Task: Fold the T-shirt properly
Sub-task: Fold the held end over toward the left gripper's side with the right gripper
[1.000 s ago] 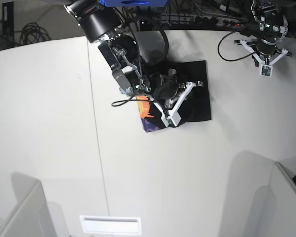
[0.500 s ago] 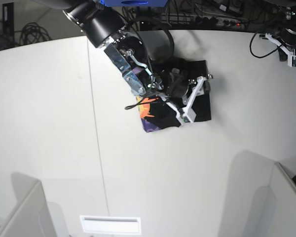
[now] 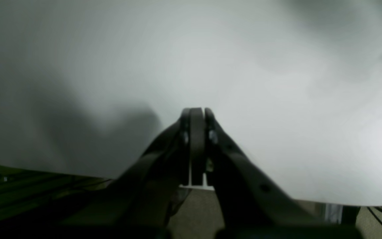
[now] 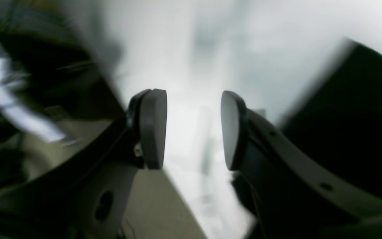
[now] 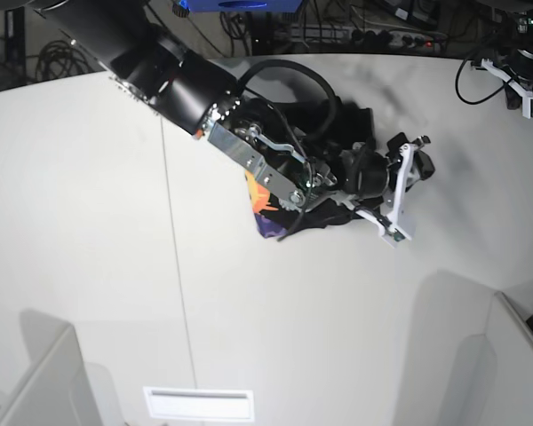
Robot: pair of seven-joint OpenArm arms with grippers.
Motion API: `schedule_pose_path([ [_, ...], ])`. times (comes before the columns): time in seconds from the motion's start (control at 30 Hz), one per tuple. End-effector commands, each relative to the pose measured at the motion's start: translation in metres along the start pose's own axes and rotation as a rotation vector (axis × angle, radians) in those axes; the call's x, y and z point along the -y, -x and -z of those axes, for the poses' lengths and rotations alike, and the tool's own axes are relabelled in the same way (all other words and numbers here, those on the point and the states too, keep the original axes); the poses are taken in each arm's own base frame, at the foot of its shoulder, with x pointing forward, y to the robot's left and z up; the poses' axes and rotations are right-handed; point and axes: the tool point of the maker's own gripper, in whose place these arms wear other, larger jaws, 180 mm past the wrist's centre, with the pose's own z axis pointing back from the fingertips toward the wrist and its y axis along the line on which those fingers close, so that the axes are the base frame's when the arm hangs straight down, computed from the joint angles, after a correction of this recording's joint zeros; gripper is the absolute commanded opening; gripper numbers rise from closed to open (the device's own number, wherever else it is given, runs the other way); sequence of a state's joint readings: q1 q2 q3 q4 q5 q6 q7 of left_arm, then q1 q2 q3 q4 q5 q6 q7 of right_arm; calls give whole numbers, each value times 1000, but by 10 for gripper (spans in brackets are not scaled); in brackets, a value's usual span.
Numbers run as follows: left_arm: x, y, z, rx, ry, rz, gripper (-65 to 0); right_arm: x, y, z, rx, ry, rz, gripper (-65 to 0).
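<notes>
The black T-shirt [image 5: 330, 216] lies folded on the white table [image 5: 89, 222], mostly hidden under my right arm. Its orange and purple print [image 5: 263, 206] shows at the left edge. My right gripper [image 5: 403, 192] is at the shirt's right edge, well above the table. In the right wrist view this gripper [image 4: 193, 129] is open and empty, with black cloth [image 4: 360, 116] to its right. My left gripper [image 5: 528, 85] is at the far back right, away from the shirt. In the left wrist view it [image 3: 197, 111] is shut and empty over bare table.
Cables and a power strip [image 5: 382, 35] run along the table's back edge. Grey partitions stand at the front left [image 5: 44, 382] and front right [image 5: 506, 355]. A white slot plate [image 5: 198, 404] is set in the table's front.
My right arm has swept to the right across the shirt, and its gripper now lies past the shirt's right edge. The left gripper has risen a little at the back right corner.
</notes>
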State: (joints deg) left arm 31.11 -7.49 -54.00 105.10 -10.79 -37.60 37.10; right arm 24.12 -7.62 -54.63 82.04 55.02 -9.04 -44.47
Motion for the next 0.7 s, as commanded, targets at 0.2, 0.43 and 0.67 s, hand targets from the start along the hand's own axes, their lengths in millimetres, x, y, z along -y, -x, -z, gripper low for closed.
schedule_pose_path([
  [0.2,-4,-4,-4,21,-9,-2,-650,16,-45,-62,163,69,-154,-449],
  [0.43,-1,10,0,-7,0,-34,-650,129,-12,-124,247,373,65,-650],
  [0.67,0,7,2,1,5,-33,-650,165,34,-130,164,454,139,-650],
])
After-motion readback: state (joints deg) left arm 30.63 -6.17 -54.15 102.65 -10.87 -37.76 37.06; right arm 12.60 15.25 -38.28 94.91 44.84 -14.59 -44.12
